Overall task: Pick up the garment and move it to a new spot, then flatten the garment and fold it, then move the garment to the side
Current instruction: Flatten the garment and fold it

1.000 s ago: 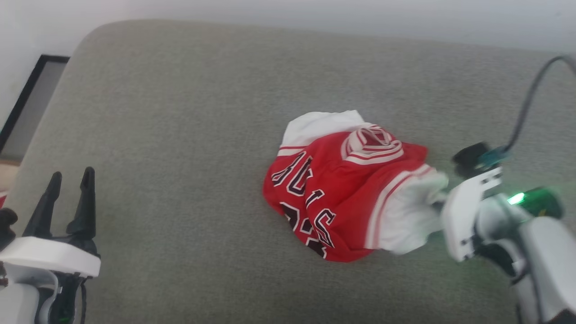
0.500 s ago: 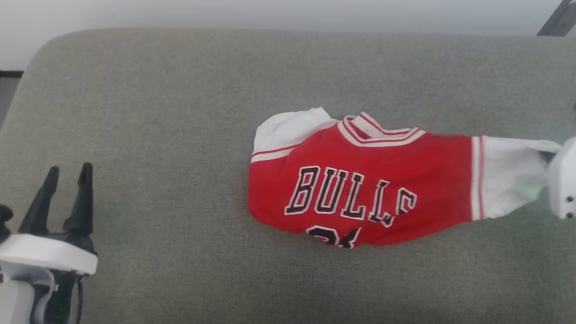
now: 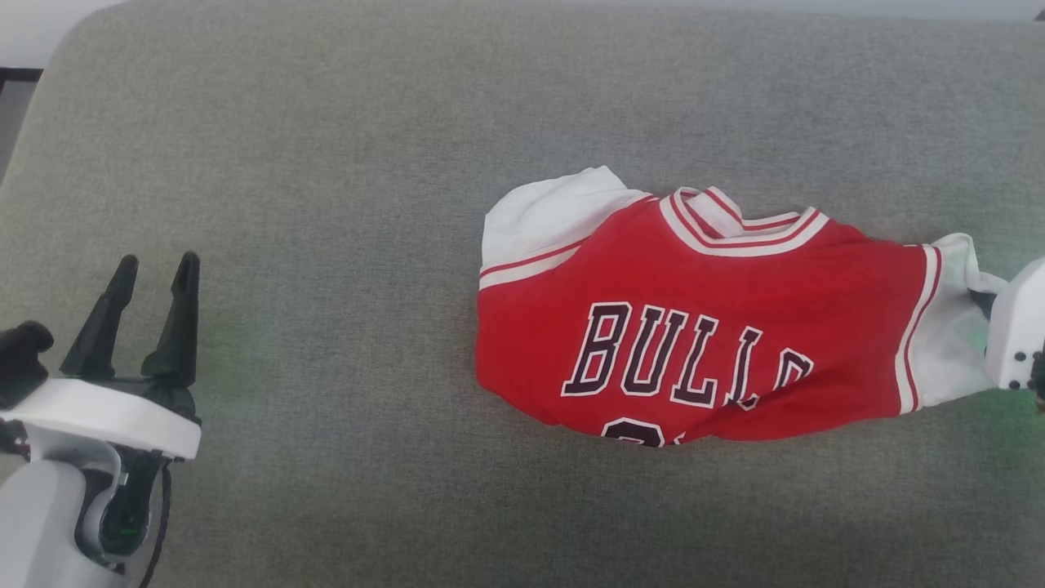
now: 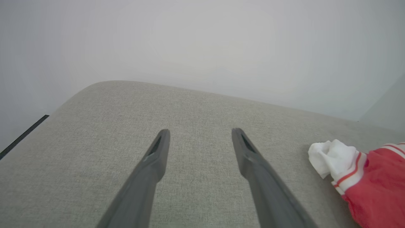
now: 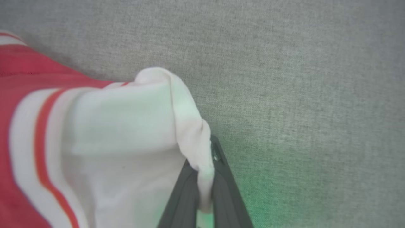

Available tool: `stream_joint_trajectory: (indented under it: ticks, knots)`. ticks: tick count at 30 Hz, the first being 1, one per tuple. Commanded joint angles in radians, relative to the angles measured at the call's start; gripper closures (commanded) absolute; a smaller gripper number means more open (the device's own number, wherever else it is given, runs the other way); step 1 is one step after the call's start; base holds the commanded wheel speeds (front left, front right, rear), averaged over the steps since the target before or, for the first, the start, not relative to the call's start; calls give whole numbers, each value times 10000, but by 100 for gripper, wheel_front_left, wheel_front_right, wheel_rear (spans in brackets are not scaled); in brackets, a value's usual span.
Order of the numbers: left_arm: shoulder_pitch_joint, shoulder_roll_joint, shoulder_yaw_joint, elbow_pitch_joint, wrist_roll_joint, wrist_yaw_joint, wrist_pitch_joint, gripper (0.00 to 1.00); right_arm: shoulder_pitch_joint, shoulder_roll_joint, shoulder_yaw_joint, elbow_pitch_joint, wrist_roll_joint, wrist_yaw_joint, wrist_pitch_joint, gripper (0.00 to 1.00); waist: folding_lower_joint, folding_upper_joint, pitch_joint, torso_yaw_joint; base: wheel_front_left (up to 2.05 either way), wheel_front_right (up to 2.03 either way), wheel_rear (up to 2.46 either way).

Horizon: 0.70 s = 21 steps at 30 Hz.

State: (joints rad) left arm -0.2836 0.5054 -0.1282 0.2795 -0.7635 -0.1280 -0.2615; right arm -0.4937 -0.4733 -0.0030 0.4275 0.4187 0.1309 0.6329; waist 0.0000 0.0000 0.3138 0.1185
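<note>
My right fingers (image 5: 185, 196) are clamped on the cuff of the white sleeve (image 5: 126, 126) of the garment (image 3: 694, 327). The garment lies lettering up on the grey cushion (image 3: 326, 163), stretched away from that grip, its lower half tucked under. Its other sleeve (image 3: 555, 216) is crumpled at the end nearest my left fingers (image 3: 175, 327), which hang spread and bare, well apart from the cloth. I judge this the moving step, shading into flattening. Next, the left fingers should take that other sleeve, so 2 grips can draw the cloth flat.
</note>
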Motion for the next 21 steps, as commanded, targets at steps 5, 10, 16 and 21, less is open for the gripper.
stream_joint_trajectory:
  ticks: [5,10,16,21]
  knots:
    - [-466,224,-332,127,-216,-26,-48,0,-523,257,160,1186,197,-2,-415,93,0,0,55,37,0,0,0]
    - [-695,650,-625,126,-494,-27,68,0,-997,287,368,1440,465,-1,-772,0,0,0,-176,-293,0,0,0]
    - [-1040,1297,-821,-126,-835,-27,765,0,-1177,268,852,784,658,-1,-1373,0,0,0,-581,-1037,0,0,0]
    - [-1379,1665,-1024,-343,-977,-17,1597,0,-1011,440,1152,-95,579,-1,-2249,0,0,0,-857,-1671,0,0,0]
